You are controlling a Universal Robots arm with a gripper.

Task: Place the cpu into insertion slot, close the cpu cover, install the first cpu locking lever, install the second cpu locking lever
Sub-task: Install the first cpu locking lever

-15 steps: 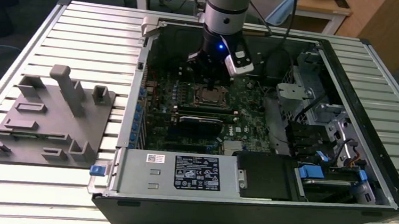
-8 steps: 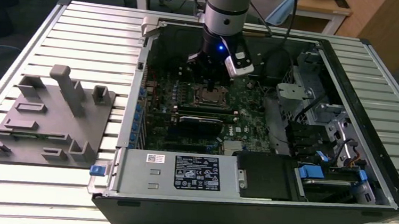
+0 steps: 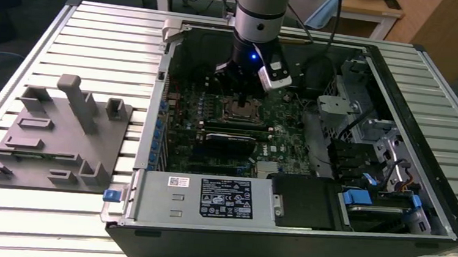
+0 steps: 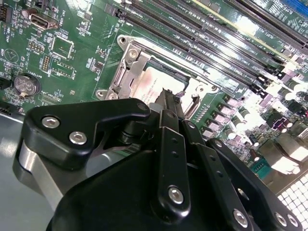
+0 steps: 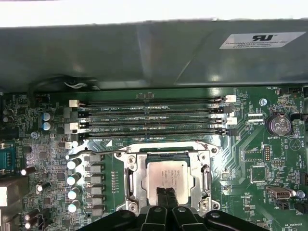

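The cpu (image 5: 166,175) lies flat, metal top up, in the insertion slot (image 5: 166,156), with the cpu cover (image 5: 204,179) framing it. The gripper (image 5: 166,193) is pinched closed and empty, at the cpu's edge.

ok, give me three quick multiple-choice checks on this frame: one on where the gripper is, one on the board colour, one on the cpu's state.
1. Where is the gripper?
A. over the grey tray outside the case
B. at the insertion slot
C. over the drive bays

2. What colour is the motherboard?
A. green
B. red
C. white

3. What state is the cpu in?
A. lying flat in the insertion slot
B. gripped in mid-air
C. lying on the table beside the case

Answers:
1 B: in the exterior view the arm comes down onto the slot, and both wrist views show the gripper right at its edge.
2 A: the board is green in all three views.
3 A: in the first wrist view its silver top lies level inside the slot's metal rim.
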